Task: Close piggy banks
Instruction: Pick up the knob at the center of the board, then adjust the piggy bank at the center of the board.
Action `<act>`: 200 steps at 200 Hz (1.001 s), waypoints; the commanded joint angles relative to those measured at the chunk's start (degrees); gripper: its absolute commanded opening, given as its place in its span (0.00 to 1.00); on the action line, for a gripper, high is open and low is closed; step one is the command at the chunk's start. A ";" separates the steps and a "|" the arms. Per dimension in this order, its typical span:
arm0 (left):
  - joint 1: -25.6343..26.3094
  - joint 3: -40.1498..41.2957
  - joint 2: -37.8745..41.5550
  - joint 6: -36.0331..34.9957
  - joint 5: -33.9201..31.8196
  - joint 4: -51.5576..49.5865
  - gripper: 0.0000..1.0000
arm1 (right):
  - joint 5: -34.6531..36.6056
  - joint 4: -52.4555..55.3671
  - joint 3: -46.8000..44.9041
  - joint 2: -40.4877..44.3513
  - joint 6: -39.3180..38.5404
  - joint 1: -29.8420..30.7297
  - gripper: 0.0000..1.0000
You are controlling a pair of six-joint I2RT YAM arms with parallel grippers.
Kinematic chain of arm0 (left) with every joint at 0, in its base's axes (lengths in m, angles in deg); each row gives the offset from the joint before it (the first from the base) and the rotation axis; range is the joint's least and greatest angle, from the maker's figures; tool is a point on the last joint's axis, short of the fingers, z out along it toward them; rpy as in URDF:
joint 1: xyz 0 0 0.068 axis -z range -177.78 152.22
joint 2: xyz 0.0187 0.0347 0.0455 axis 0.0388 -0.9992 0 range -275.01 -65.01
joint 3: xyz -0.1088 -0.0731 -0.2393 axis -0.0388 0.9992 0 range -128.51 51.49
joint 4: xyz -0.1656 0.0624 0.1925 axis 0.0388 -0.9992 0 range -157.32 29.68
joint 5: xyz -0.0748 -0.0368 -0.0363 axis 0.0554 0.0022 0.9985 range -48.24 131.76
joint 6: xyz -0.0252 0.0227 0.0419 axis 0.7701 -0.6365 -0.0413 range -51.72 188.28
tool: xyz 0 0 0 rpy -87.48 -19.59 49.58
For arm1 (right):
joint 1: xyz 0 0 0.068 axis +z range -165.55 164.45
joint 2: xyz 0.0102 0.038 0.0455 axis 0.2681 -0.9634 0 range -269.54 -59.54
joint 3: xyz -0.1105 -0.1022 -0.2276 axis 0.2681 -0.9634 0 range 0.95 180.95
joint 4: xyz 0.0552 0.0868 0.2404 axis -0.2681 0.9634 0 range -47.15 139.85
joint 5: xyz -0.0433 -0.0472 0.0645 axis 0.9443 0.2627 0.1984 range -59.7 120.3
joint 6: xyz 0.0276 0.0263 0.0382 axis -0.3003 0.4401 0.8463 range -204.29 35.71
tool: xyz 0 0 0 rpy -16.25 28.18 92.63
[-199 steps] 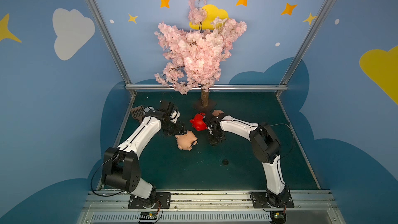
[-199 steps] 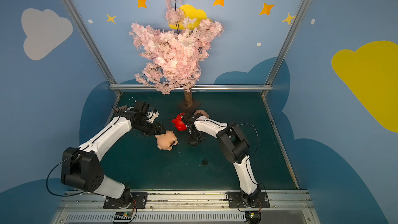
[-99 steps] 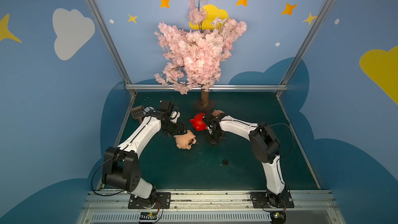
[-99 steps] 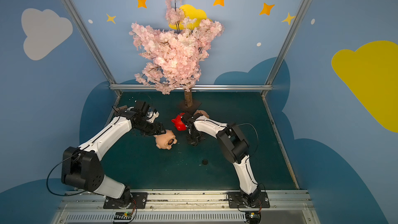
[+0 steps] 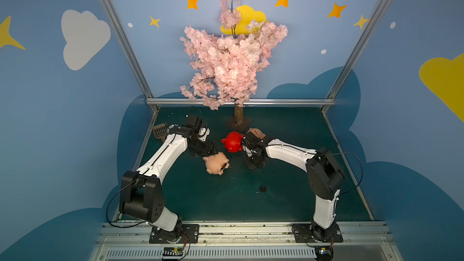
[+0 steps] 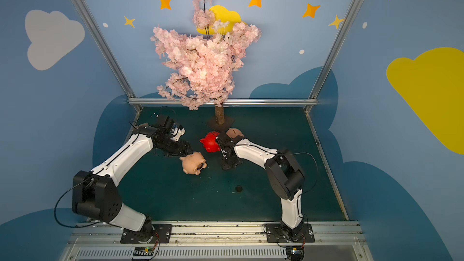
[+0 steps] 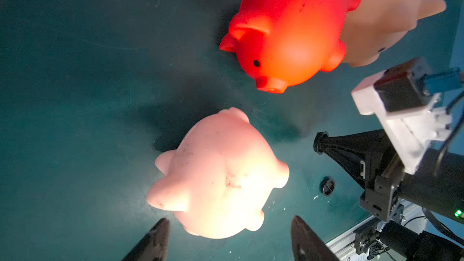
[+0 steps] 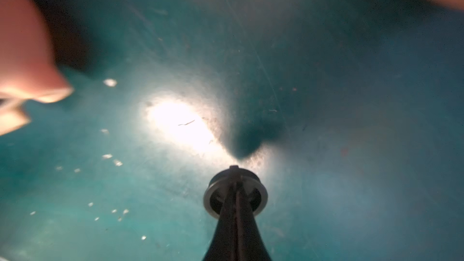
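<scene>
Right tool (image 8: pixel 234 171), pointing down, has clamped black plug (image 8: pixel 210 198)

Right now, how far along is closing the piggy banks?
Done: nothing visibly closed. In hand: right gripper pinches a black plug; open left gripper sits by the tipped peach pig, belly hole open. Left: plug it; second plug lies loose; red pig and far peach pig bellies hidden.

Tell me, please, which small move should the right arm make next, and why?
Probably carry the small black round plug, pinched in the shut right tool, toward the open belly hole of the tipped peach-pink plastic piggy bank; the open left tool is at that pig.
</scene>
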 commanded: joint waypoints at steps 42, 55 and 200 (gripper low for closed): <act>-0.38 -7.61 -3.35 -7.36 2.96 -5.10 0.80 | -2.52 -13.48 -11.20 15.01 -1.85 -0.56 0.00; 0.06 -8.92 -4.47 -10.02 3.86 -5.91 0.81 | -3.15 -16.81 -14.16 18.02 -2.04 -0.63 0.00; 8.41 -11.50 -13.04 -27.36 -13.39 -12.18 0.97 | -8.51 -29.24 -27.74 30.82 -2.52 -1.45 0.00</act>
